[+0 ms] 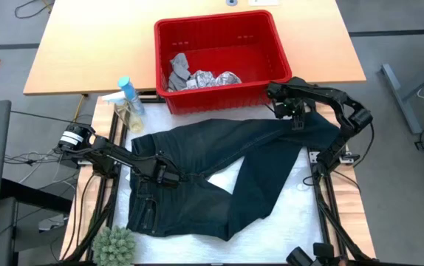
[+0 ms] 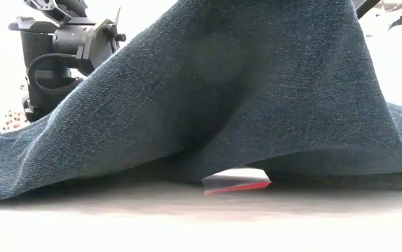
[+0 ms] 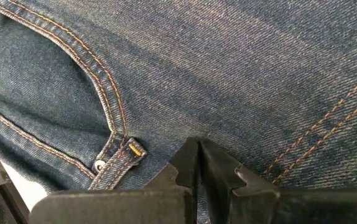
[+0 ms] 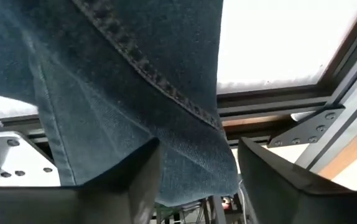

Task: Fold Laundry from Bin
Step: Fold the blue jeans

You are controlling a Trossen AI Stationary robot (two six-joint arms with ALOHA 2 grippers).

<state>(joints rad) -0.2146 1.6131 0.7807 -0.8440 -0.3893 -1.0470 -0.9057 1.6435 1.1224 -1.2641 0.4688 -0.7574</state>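
While the dark navy denim trousers [image 1: 219, 177] lie spread over the white table [image 1: 301, 188], just in front of the large red rectangular plastic bin [image 1: 219, 55], both arms are working on them. The left gripper [image 1: 169, 177] rests on the waist part near a pocket, its jaws clenched together, and whether any denim is caught between them cannot be told. The right gripper [image 1: 295, 118] is at the end of one leg, near the bin's front corner; its jaws stand apart with a hanging fold of denim between them, not clearly pinched. The risk is there: if the right jaws do not close fully on the thick cloth, the leg could slip out when it is lifted. The grey and white printed cloths [image 1: 201, 75] are in the bin. A pull toward the two spray bottles [image 1: 128, 103] could knock them over.
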